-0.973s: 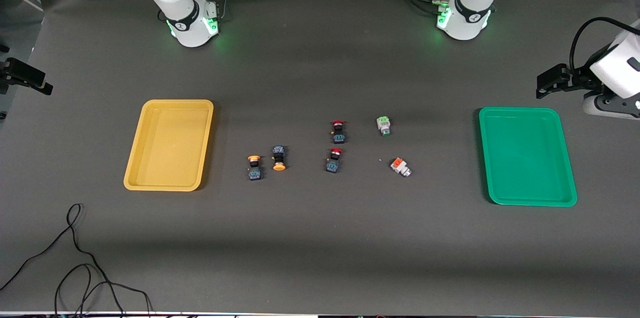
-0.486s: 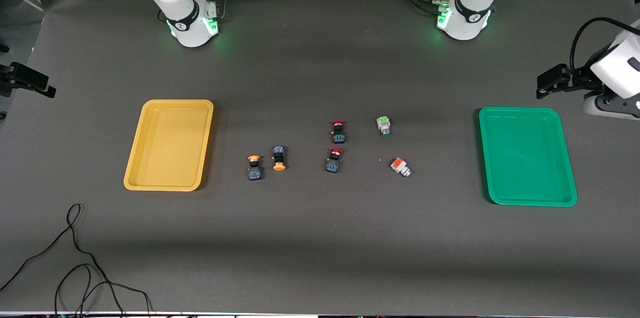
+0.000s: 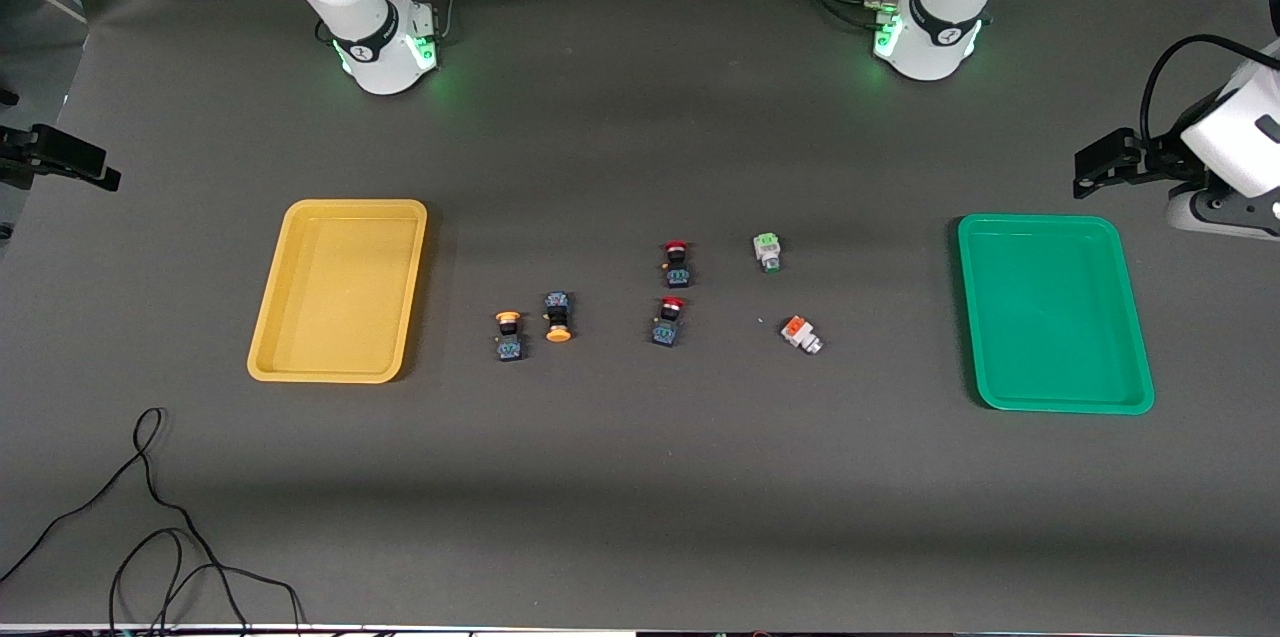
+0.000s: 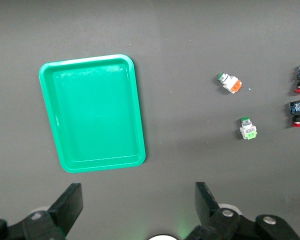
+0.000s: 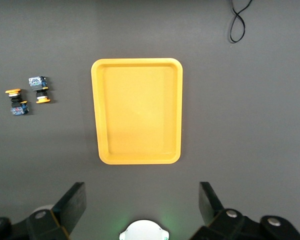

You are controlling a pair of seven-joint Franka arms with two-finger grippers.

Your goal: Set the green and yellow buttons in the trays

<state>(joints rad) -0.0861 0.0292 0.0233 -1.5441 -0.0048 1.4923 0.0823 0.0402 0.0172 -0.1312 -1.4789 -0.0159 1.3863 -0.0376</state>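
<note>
Yellow-capped buttons (image 3: 533, 327) lie beside your empty yellow plastic tray (image 3: 300, 357); left pincer (image 4: 135, 207) and right pincer (image 5: 142, 207) both gape, holding nothing.

Dark grey worktop (image 3: 640, 497) carrying a yellow tray (image 3: 262, 337), a green tray (image 3: 1140, 317), two yellow buttons (image 3: 509, 335) (image 3: 557, 316), two red buttons (image 3: 676, 262) (image 3: 668, 320), a green button (image 3: 767, 252), an orange button (image 3: 801, 333) and a black cable (image 3: 150, 517).

You have one yellow tray (image 3: 338, 291) and one green tray (image 3: 1052, 313) on a dark grey bench (image 3: 640, 497). Two buttons (image 3: 509, 335) (image 3: 557, 316) wear yellow-orange caps on black-blue bodies; another button (image 3: 768, 252) is pale green on white-grey. Two switches (image 3: 676, 263) (image 3: 668, 320) are red-capped, one (image 3: 801, 333) orange on white.
</note>
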